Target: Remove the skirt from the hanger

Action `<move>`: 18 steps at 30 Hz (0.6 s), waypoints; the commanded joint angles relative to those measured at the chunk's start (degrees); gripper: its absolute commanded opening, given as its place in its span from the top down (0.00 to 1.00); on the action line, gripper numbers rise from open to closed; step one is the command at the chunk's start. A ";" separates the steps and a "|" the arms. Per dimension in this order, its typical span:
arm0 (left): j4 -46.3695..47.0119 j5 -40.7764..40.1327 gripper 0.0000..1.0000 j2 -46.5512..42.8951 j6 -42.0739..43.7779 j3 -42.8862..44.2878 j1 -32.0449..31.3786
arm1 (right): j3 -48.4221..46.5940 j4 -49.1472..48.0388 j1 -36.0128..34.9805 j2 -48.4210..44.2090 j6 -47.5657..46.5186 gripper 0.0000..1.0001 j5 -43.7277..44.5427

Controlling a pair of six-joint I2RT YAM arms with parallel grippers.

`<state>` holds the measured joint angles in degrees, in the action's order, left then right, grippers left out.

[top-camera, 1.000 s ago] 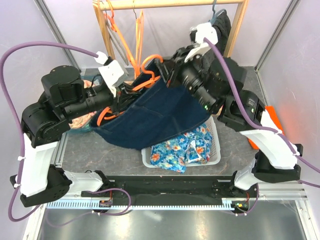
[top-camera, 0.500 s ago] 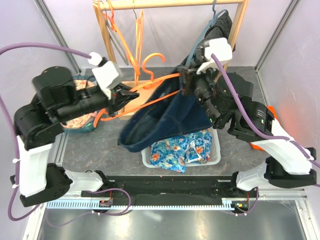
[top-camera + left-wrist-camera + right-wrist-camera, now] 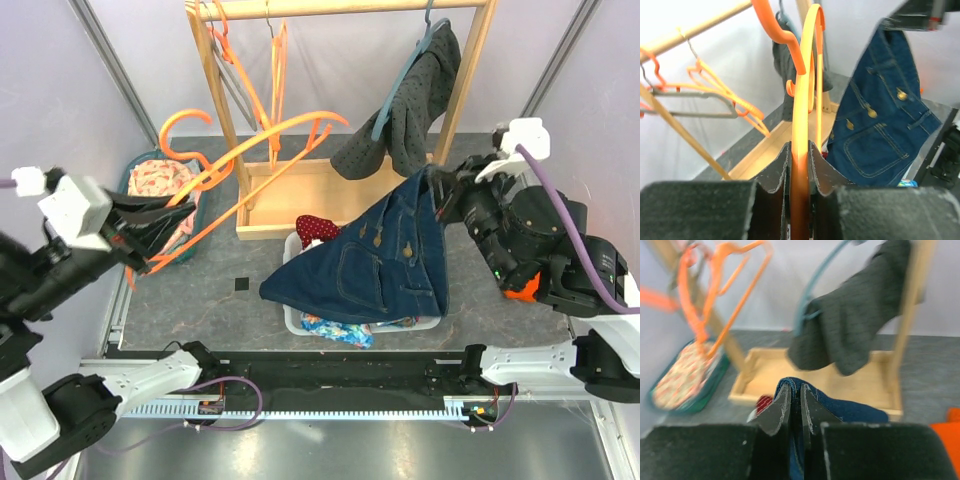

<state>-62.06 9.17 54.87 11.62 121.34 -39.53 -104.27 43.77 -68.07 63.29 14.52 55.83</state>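
right tool (image 3: pixel 436 188) pinches skirt (image 3: pixel 385 265) hanging apex-up; left tool (image 3: pixel 800 150) clamps hanger (image 3: pixel 250 150) slanting rackward

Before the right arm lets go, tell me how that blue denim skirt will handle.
Probably floppy: the blue denim skirt hangs in folds from the right tool, which pinches one edge. Likely heavy for cloth: thick denim, brass-coloured buttons. Released, it should slump, not roll.
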 commanded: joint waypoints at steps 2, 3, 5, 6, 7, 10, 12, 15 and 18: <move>4.14 -8.72 0.98 5.93 -5.11 -0.76 0.94 | 5.38 0.79 -0.30 0.43 7.00 1.00 -27.51; 4.66 -10.47 0.98 6.82 -5.37 0.03 0.94 | 6.09 0.53 -0.65 0.61 7.36 1.00 -29.45; 5.20 -14.52 0.98 10.67 -5.90 3.89 0.94 | 8.80 -0.87 -0.92 0.44 8.85 1.00 -33.76; 5.37 -15.57 0.98 12.35 -6.17 5.65 0.94 | 9.69 -1.49 -1.09 0.43 9.55 1.00 -34.38; 5.37 -17.76 0.98 13.93 -6.60 9.32 0.94 | 10.66 -2.28 -1.10 0.17 9.82 1.00 -34.74; 5.81 -20.50 0.98 20.09 -6.35 15.57 0.86 | 16.01 -4.90 -1.18 -0.09 11.22 1.00 -36.67; 6.78 -20.60 0.98 24.20 -6.17 18.91 0.77 | 21.63 -7.11 -1.27 -0.18 13.32 1.00 -39.57; 7.83 -21.47 0.98 27.65 -5.99 21.56 0.33 | 30.68 -13.86 -1.27 -0.09 15.96 1.00 -43.17; 9.94 -23.58 0.98 30.11 -6.52 20.79 -0.11 | 40.08 -18.78 -1.45 0.17 19.65 1.00 -43.71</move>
<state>-57.49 -10.50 83.46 7.05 140.57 -39.09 -72.71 34.09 -69.19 63.59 28.38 16.19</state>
